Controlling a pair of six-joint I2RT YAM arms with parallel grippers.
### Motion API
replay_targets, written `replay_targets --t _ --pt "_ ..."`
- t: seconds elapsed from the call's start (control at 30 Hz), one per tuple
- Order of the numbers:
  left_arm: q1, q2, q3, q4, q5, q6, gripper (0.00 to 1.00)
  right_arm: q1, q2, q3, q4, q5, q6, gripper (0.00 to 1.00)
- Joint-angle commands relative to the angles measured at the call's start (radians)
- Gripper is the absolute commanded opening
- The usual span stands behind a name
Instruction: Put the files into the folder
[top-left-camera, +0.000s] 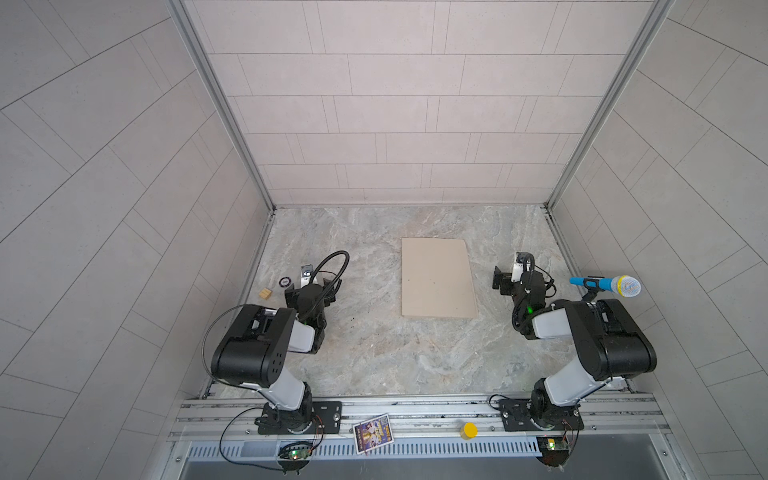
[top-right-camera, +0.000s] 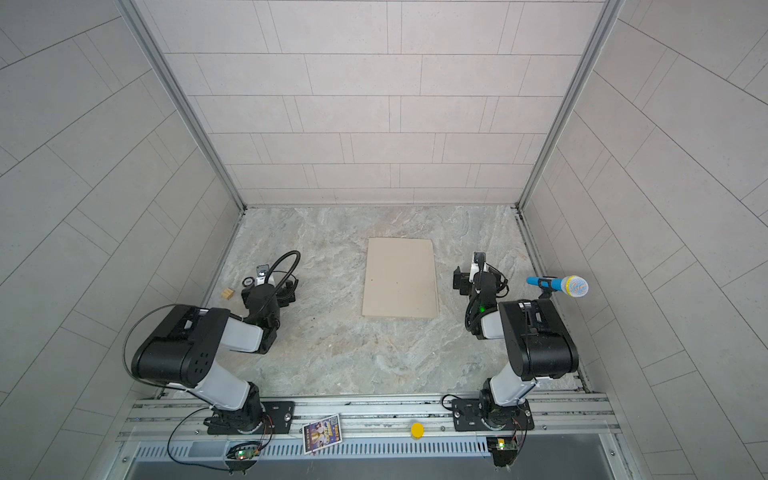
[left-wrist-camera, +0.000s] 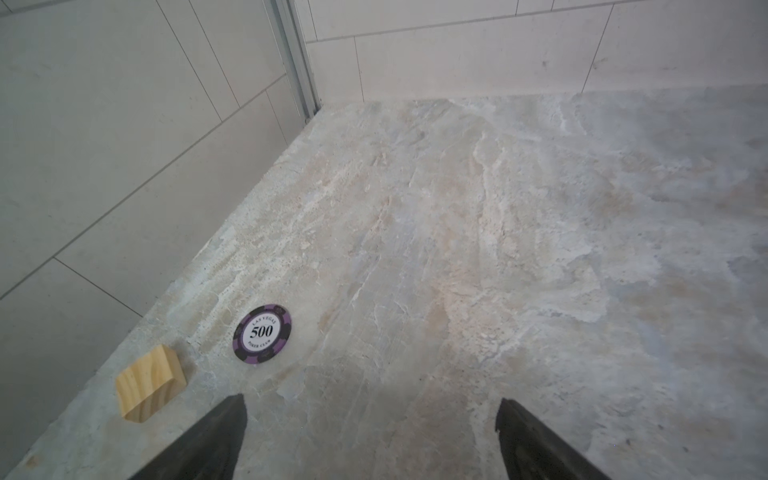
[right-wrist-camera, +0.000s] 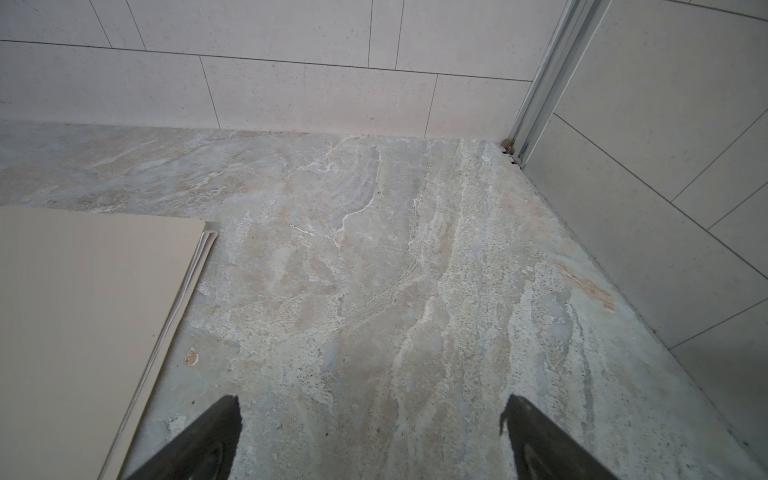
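As we find the folder (top-left-camera: 437, 277): closed, flat on the table (top-left-camera: 374, 357), centre of the frame in both top views, between the two arms.
Files (right-wrist-camera: 210, 240): no loose sheet anywhere; the right wrist view shows thin pale layers between the covers at one corner, which we take for the sheets, already inside.
Left gripper (left-wrist-camera: 371, 409): jaws wide apart, empty, over bare stone left of centre, well apart from the folder.
Right gripper (right-wrist-camera: 372, 405): likewise spread and empty, near the folder's right edge.
Why so placed: we judge both claws parked clear so the cover lies undisturbed.
Task standing: seemingly complete.
Strays: poker chip (left-wrist-camera: 262, 334) and wooden block (left-wrist-camera: 150, 384) near the left gripper; microphone (top-left-camera: 606, 285) at right of frame; picture card (top-left-camera: 372, 432) at the lower edge.
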Motion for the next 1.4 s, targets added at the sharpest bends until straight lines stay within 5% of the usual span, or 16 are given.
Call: replay_targets --t 0.0,0.17,0.27,1.37 --pt "0.027 -0.029 0.029 0.029 0.085 -0.014 1.0 0.002 -0.012 -0.006 -0.001 -0.002 -0.019 0.99" --pt "0.049 -0.032 0.151 -0.184 0.063 -0.048 1.0 0.002 -0.011 -0.006 -0.001 -0.002 -0.019 0.99" --pt "0.047 -0.004 0.126 -0.08 0.068 -0.028 1.0 0.002 -0.012 -0.006 0.0 -0.002 -0.019 1.0" --pt "0.044 -0.014 0.13 -0.1 0.088 -0.017 1.0 0.002 -0.013 -0.007 0.002 -0.002 -0.019 0.99"
